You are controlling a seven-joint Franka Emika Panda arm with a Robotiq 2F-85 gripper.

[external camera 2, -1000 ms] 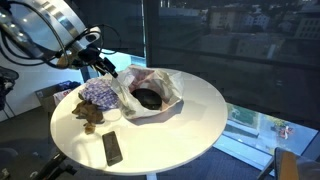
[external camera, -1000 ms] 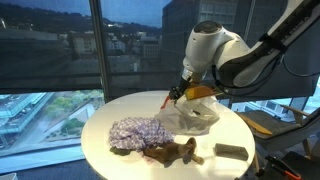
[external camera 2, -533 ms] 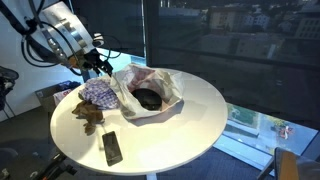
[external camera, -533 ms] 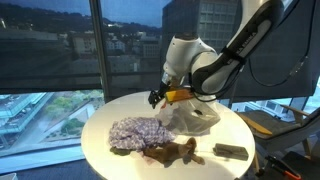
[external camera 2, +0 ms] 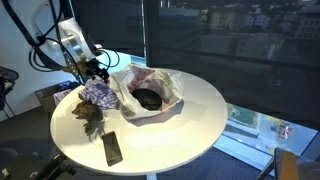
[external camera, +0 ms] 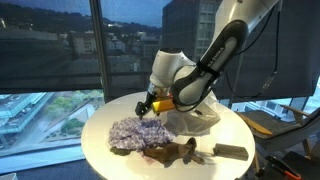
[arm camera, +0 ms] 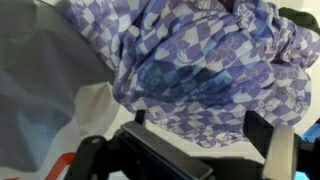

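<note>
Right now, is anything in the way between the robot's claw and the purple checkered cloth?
No, nothing visible. The open gripper hangs right over the purple checkered cloth, and in the wrist view only cloth shows between its fingers. The white plastic bag lies beside the cloth, not in between.

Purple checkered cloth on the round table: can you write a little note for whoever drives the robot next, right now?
Tool: open, holding nothing, hovering just above the purple checkered cloth.
Things: the cloth lies crumpled on the white round table, beside a white bag with a dark thing inside. A brown object and a black flat device lie nearer the table edge.
Done: open jaws lined up over the cloth.
Left: cloth not yet gripped.
</note>
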